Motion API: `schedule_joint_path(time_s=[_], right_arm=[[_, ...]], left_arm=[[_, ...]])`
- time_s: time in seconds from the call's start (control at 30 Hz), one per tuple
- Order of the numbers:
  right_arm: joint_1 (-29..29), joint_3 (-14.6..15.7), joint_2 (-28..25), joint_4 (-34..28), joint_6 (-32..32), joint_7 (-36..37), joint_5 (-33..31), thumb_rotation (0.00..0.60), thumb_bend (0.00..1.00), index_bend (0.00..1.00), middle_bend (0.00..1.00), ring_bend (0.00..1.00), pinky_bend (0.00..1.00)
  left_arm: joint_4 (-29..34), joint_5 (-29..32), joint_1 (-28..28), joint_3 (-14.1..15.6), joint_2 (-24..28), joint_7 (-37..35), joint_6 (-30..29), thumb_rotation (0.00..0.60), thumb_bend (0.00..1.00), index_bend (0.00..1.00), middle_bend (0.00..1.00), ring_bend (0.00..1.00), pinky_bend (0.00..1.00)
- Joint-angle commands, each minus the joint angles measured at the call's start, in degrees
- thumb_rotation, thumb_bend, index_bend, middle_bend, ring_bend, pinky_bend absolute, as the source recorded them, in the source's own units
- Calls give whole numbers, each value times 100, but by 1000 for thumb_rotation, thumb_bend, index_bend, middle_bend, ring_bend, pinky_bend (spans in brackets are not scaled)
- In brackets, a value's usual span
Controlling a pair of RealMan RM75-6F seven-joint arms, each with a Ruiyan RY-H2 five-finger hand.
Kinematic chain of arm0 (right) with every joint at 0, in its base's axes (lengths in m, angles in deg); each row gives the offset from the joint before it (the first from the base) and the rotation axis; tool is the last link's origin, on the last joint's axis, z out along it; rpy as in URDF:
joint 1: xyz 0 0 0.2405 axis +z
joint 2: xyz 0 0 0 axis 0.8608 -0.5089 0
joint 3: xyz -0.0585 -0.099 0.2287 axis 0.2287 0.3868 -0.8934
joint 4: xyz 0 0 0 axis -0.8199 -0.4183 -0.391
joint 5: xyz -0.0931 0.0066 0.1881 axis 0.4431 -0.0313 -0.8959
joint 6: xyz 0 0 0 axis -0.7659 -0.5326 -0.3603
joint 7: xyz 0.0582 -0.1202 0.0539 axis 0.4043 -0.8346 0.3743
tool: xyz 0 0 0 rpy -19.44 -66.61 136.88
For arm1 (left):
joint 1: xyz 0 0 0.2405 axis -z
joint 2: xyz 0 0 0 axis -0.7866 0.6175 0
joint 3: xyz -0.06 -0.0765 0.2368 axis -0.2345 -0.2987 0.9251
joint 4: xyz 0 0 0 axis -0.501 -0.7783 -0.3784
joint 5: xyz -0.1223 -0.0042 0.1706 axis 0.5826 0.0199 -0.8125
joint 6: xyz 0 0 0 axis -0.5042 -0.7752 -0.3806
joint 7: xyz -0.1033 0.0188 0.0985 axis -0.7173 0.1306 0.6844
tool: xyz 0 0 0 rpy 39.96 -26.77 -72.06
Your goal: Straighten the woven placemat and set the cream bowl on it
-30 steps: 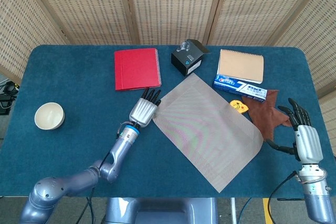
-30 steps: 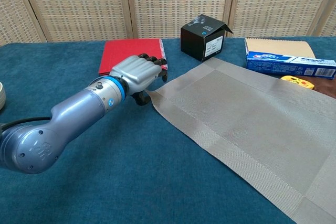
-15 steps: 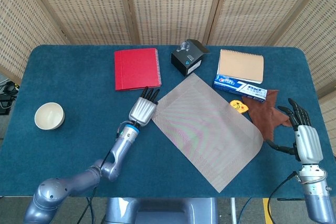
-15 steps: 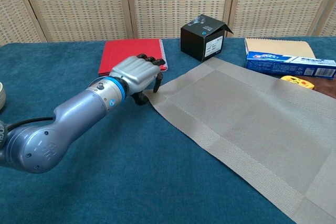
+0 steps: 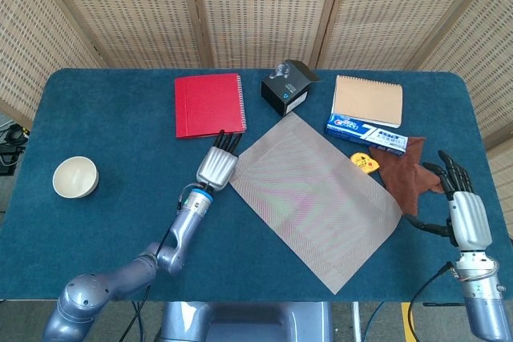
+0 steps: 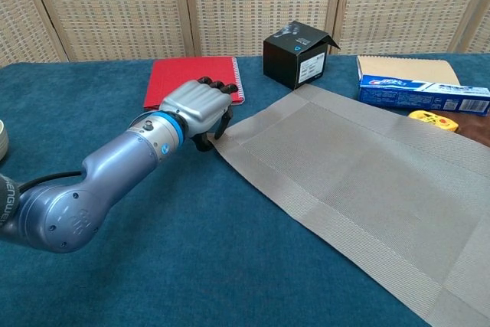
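The woven placemat (image 5: pixel 314 198) lies askew, its near-left corner under the left hand's (image 5: pixel 217 167) curled thumb and index fingertips (image 6: pixel 222 124); whether they pinch it I cannot tell. It looks thin, floppy and light (best dragged by a corner). The right hand (image 5: pixel 468 219) hangs spread, empty. The cream bowl (image 5: pixel 75 177), probably rigid and breakable, sits well left of those fingers.

Left hand (image 6: pixel 193 107) extended forward, palm down, index finger and thumb curled, other fingers extended. Right hand (image 5: pixel 467 215) palm down, fingers (image 5: pixel 454 171) spread, holding nothing.
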Motion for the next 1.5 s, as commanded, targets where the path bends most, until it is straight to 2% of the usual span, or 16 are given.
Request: schedule_joint_path(time_s=[0.03,0.3,0.53,0.93,1.17,1.5], right_arm=[[0,1,-4,-6,-2,11,3,600,152,213,0,0,0],[12,31,6,-17,-30,-1,42,600,153,212,0,0,0],[16,83,26,-50,-42,-97,95,600,152,221,0,0,0],[1,142,72,-103,14,-265,184,600,152,222,0,0,0],[2,213,133,-124,15,-422,265,600,152,222,0,0,0],[0,308,224,-171,31,-648,383,600,151,223,0,0,0]], left_arm=[[52,-31,-63,34,39,-33,-45,600,504,655,0,0,0],[455,-245,-319,241,298,-73,-315,600,575,669,0,0,0],[1048,-423,-606,418,677,-84,-597,600,637,691,0,0,0],[2760,-545,-1370,841,1699,326,-1193,600,644,697,0,0,0],[3532,-674,-1811,1134,2289,451,-1588,600,655,698,0,0,0],[4530,-754,-2259,1507,2960,612,-1855,600,655,698,0,0,0]])
